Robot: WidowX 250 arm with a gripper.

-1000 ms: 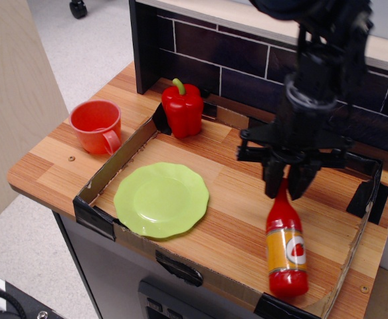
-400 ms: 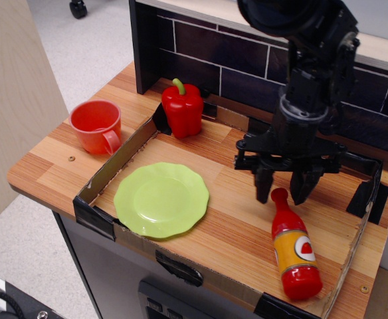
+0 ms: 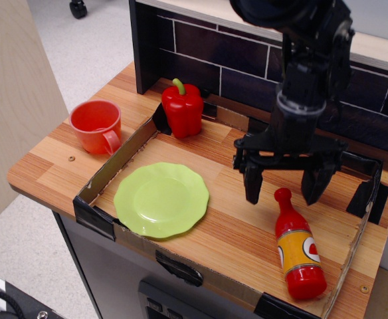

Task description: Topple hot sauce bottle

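The hot sauce bottle [image 3: 297, 246] is glossy red with an orange-yellow label and a red-and-white oval logo. It lies on its side on the wooden board at the front right, cap pointing toward the back. My gripper [image 3: 283, 187] hangs just above and behind the cap. Its two black fingers [image 3: 253, 181] are spread wide apart with nothing between them, and they do not touch the bottle.
A green plate [image 3: 161, 199] lies at the front left of the cardboard tray [image 3: 107, 174]. A red bell pepper [image 3: 182, 108] stands at the back left. A red cup [image 3: 97, 125] sits outside the tray on the left. A dark tiled wall [image 3: 200, 56] runs behind.
My gripper has opened off the bottle's cap and spread wider. The bottle has settled flat on its side, shifted slightly to the right.
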